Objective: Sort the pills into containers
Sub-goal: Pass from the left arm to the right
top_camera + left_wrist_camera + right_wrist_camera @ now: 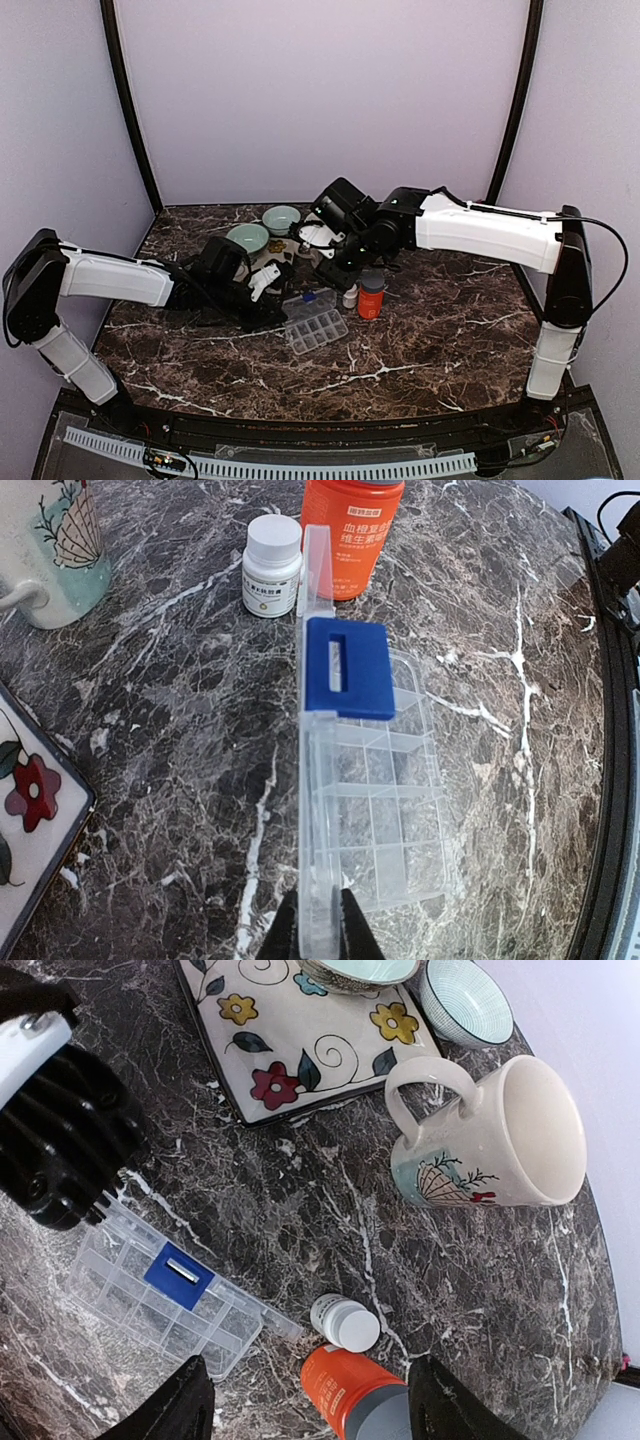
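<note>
left gripper [320,936] clenched on the near end of the clear box's lid [312,780]. its fingers [286,936] sit on either side of the thin plastic edge. the lid stands upright, seen edge-on in the left wrist view. the box [385,820] lies flat on the table [430,340], just right of the lid, with its gridded compartments facing up. a blue latch [350,668] sits about midway along the lid, over the box's far cells. beyond the latch stand a white bottle [272,565] and an orange bottle [350,530], close together and both upright. the white one is left of the orange one.

right gripper [320,1406] is released, jaws spread wide, hanging over the two bottles. in the right wrist view the orange bottle shows between the fingers [185,1406], near the right-hand one; can't tell if it touches. the white bottle is just beyond the fingertips. the box lies to the left of that gripper, apart from it.

a mug [500,1135] stands upright with its handle toward a floral tray [300,1040]. a bowl [465,1000] sits past the tray's corner, well away from both grippers.
</note>
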You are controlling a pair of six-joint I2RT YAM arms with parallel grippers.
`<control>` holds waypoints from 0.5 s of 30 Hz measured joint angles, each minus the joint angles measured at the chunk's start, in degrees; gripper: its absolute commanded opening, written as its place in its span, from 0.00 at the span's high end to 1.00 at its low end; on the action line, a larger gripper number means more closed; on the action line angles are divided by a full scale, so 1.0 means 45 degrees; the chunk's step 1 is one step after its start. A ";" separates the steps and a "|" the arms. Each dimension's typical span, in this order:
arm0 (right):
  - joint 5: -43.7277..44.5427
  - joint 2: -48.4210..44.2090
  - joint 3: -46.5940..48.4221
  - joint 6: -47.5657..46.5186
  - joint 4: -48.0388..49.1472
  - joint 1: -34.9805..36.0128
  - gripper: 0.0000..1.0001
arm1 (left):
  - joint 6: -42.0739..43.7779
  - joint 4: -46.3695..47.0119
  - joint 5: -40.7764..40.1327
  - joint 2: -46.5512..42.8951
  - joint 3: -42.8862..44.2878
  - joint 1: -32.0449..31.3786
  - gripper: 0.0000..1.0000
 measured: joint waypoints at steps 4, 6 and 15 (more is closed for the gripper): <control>0.0024 0.0005 -0.0141 -0.0087 0.0024 0.0044 0.33 | 0.0214 -0.0160 0.0262 0.0039 0.0160 0.0141 1.00; 0.0044 0.0024 -0.0287 -0.0131 0.0053 0.0097 0.32 | 0.0321 -0.0194 0.0359 0.0039 0.0189 0.0141 1.00; 0.0160 0.0359 -0.0471 -0.0418 0.0316 0.0350 0.27 | 0.0874 -0.0661 0.0699 0.0039 0.0316 0.0141 1.00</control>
